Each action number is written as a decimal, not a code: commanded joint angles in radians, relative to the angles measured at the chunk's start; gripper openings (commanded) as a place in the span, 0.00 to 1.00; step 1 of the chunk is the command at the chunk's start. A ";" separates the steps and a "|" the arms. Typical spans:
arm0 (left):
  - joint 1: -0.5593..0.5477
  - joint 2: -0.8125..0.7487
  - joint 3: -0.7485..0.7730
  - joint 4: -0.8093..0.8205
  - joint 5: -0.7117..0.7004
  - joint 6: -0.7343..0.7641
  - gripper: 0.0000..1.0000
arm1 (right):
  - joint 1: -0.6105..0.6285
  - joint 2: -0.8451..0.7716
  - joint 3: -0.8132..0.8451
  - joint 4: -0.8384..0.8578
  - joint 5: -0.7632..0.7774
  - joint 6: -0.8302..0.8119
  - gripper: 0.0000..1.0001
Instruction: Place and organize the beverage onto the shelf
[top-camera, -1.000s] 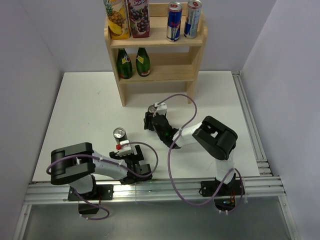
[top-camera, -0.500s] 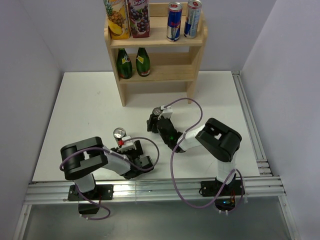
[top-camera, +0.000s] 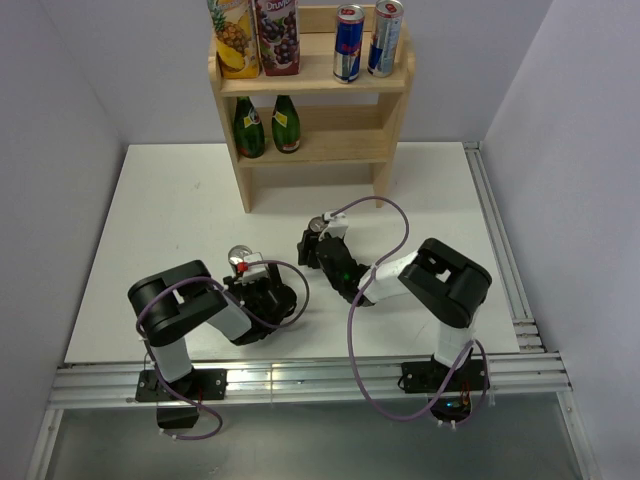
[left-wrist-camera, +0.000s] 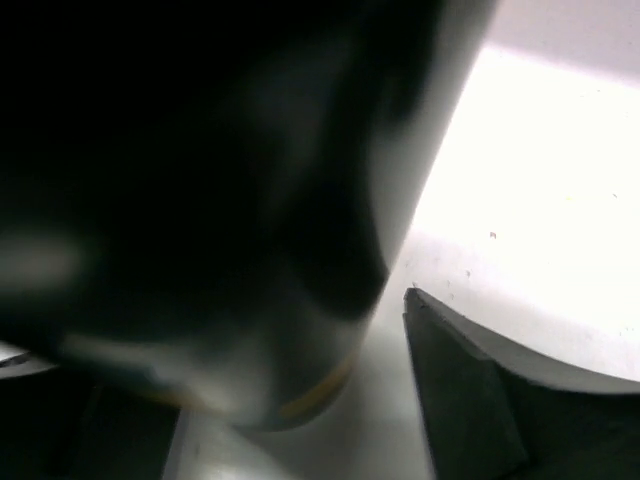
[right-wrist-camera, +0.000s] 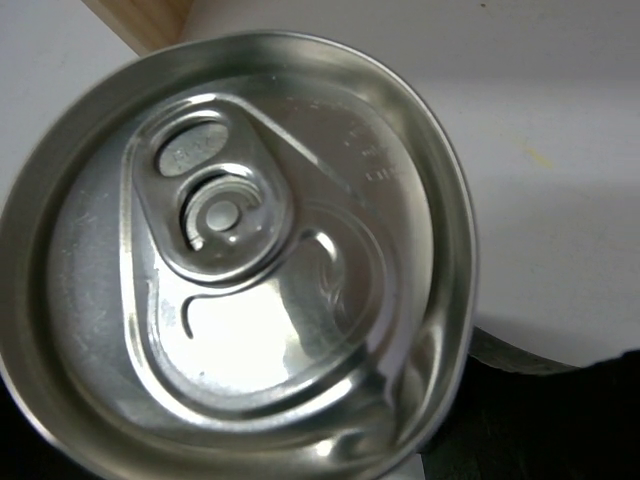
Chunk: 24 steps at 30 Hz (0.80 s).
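Cans: left can (top-camera: 240, 257) and right can (top-camera: 317, 225) both unshelved, near of shelf (top-camera: 320, 86).
Right gripper (top-camera: 316, 234) clamps right can; left gripper (top-camera: 246, 268) state we cannot tell. Off-centre closing could topple left can.

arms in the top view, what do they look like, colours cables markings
The left arm and right arm match: bulky rounded black joint housings joined by white links, on black bases. Each trails a looping purple cable. The left gripper and right gripper are black, with a small red mark by the left one. No lettering is legible.
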 joint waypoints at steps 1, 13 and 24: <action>0.034 0.059 0.017 0.212 0.113 0.148 0.84 | -0.006 -0.070 -0.014 -0.138 0.048 -0.009 0.00; 0.078 0.127 0.048 0.276 0.159 0.147 0.00 | -0.056 -0.245 0.207 -0.362 0.138 -0.129 0.00; 0.091 0.145 0.010 0.287 0.187 0.095 0.00 | -0.251 -0.227 0.497 -0.495 0.137 -0.219 0.00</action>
